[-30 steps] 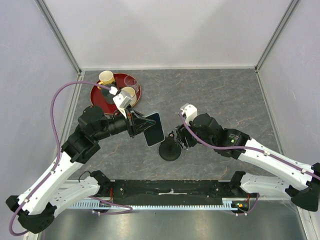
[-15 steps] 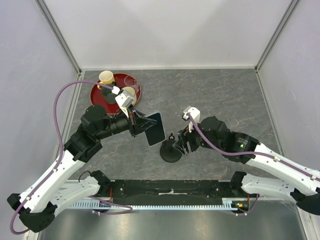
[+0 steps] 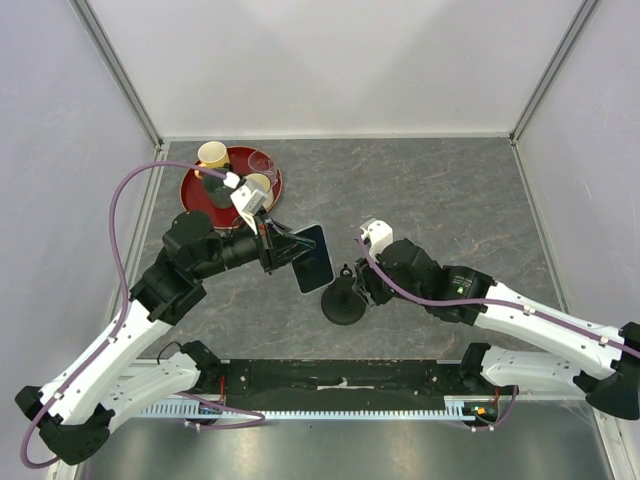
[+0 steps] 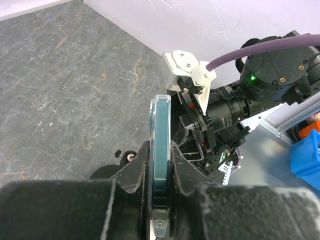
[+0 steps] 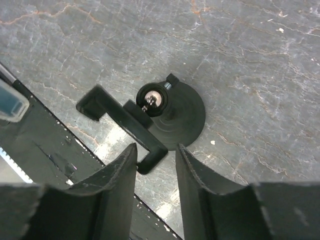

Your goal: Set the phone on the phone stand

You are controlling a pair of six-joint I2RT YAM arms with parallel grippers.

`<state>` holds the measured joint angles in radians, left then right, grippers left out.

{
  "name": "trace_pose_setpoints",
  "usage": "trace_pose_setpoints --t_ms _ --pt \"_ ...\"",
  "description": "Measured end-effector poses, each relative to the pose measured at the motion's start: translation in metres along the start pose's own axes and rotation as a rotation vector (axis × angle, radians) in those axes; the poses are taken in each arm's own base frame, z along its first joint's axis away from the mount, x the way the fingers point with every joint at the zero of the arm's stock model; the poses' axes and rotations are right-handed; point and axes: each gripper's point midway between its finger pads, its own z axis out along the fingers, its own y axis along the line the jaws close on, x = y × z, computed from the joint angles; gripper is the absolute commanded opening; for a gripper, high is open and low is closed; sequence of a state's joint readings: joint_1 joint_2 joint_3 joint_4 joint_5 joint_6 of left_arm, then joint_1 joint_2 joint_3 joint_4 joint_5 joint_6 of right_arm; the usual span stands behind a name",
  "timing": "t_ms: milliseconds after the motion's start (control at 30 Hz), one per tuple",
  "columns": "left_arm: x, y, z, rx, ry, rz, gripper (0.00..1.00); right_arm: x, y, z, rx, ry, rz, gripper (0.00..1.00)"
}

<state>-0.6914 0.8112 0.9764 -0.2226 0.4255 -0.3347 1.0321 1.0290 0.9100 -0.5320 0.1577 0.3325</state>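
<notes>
The right arm has drawn in a little toward the stand [image 3: 343,303] since half a second ago, and the phone [image 3: 313,257] has edged slightly right.

The left gripper [image 3: 285,245] holds the phone clamped between its fingers [image 4: 134,176], clear of the table [image 3: 450,190] and just left of the stand, apart from it. The phone is a flat black slab with rounded corners and a glossy dark screen. In the left wrist view it shows edge-on, with a thin pale blue-green rim.

The stand sits upright on the table: a round black disc base and a short stem with a shiny screw at its top. A C-shaped bracket [image 5: 120,121] juts out sideways.

The right gripper [image 5: 155,148] hangs over the stand with its fingers [image 5: 114,186] parted. The bracket's tip lies in the gap (whether either finger touches it is unclear).
</notes>
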Motion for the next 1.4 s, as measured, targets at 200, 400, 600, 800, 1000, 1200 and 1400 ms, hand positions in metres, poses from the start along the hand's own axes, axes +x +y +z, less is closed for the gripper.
trace_pose_setpoints --t_ms 200,400,600,800,1000,1200,1400 --pt "0.003 -0.005 0.014 0.064 0.011 -0.032 0.02 -0.001 -0.006 -0.004 0.029 -0.010 -0.001 0.35" --pt "0.016 -0.010 0.033 0.177 0.028 -0.019 0.02 -0.002 -0.006 -0.013 0.018 -0.021 -0.016 0.74" --pt "0.028 -0.029 0.034 0.368 -0.023 0.061 0.02 -0.022 -0.011 -0.051 0.007 -0.154 0.025 0.82" --pt "0.029 -0.047 0.032 0.523 -0.035 0.149 0.02 -0.037 -0.018 -0.087 -0.003 -0.288 0.094 0.70" --pt "0.023 -0.068 0.022 0.671 -0.032 0.225 0.02 -0.013 -0.022 -0.072 0.008 -0.233 0.115 0.69" --pt "0.023 -0.078 0.024 0.801 0.037 0.198 0.02 0.009 -0.013 -0.050 -0.050 -0.192 0.091 0.71" --pt "0.030 -0.083 0.019 0.861 0.079 0.182 0.02 0.014 -0.010 -0.031 -0.046 -0.161 0.081 0.38"
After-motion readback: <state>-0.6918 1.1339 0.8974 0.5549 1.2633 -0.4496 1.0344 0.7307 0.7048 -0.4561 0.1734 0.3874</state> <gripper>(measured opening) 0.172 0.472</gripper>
